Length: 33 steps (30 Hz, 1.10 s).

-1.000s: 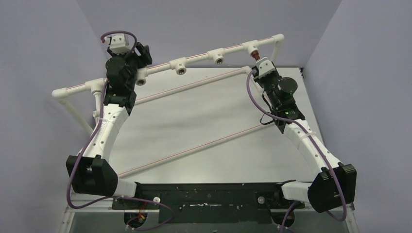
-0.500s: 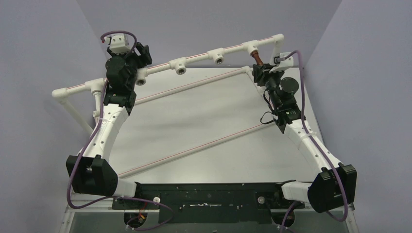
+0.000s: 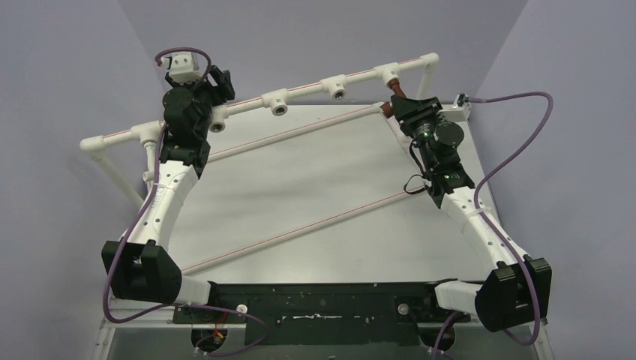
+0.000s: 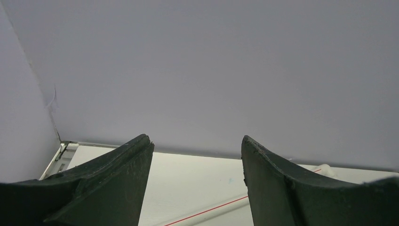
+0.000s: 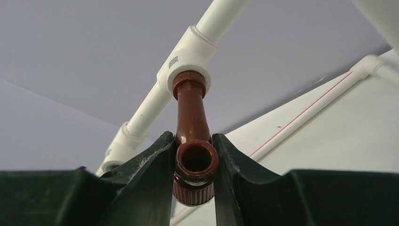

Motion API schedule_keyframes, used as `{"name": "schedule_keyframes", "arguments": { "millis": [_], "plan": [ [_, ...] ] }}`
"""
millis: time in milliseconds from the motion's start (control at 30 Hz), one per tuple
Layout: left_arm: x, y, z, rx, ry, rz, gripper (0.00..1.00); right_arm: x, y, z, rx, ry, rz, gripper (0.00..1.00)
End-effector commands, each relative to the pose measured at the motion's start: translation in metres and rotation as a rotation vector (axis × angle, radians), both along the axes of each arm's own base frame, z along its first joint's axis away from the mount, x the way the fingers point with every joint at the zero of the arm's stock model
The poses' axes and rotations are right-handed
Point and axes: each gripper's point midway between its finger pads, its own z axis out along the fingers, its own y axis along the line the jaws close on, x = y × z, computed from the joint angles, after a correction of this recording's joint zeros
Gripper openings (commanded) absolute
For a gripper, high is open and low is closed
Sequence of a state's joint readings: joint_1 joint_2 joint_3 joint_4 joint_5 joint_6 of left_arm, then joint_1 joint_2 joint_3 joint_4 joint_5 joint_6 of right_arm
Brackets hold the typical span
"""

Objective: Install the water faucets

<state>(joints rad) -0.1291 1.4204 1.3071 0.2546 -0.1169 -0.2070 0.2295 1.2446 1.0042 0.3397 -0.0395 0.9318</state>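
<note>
The dark reddish-brown faucet (image 3: 393, 93) hangs from the rightmost white tee (image 3: 388, 74) of the back pipe. In the right wrist view its end sits in the tee socket (image 5: 187, 60) and its body (image 5: 192, 110) runs down between my fingers. My right gripper (image 3: 399, 106) (image 5: 193, 140) is shut on it, both fingers pressed against its open round end. My left gripper (image 3: 220, 82) (image 4: 197, 143) is open and empty, beside the leftmost front-facing tee (image 3: 217, 121). The white faucet is out of view.
The white pipe frame spans the table's back, with two more empty tee sockets (image 3: 279, 103) (image 3: 338, 88). Two red-striped pipes (image 3: 300, 129) (image 3: 300, 229) cross the table diagonally. Grey walls close in at the back and both sides. My right arm's purple cable (image 3: 517, 127) loops out to the right.
My right wrist has rolled clockwise around the brown faucet; its camera block swung from above to the right side and the cable looped out right. The left arm has not moved.
</note>
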Motion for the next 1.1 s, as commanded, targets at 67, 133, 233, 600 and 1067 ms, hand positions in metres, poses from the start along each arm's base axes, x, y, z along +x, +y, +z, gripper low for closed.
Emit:
{"name": "schedule_keyframes", "arguments": {
  "millis": [67, 133, 233, 600, 1067],
  "plan": [
    [0.001, -0.014, -0.128, 0.082, 0.38, -0.077, 0.66, -0.031, 0.003, 0.087, 0.501, -0.144, 0.1, 0.0],
    [0.001, -0.014, -0.128, 0.083, 0.379, -0.077, 0.66, -0.033, 0.004, 0.09, 0.582, -0.121, 0.118, 0.0],
    [0.001, -0.013, -0.128, 0.084, 0.38, -0.076, 0.66, -0.034, 0.003, 0.092, 0.689, -0.069, 0.13, 0.0],
    [0.001, -0.014, -0.129, 0.082, 0.382, -0.078, 0.66, -0.034, -0.005, 0.104, 0.853, -0.005, 0.087, 0.0],
    [0.002, -0.014, -0.129, 0.081, 0.384, -0.077, 0.66, -0.032, 0.005, 0.06, 0.81, 0.102, 0.076, 0.6]
  ]
}}
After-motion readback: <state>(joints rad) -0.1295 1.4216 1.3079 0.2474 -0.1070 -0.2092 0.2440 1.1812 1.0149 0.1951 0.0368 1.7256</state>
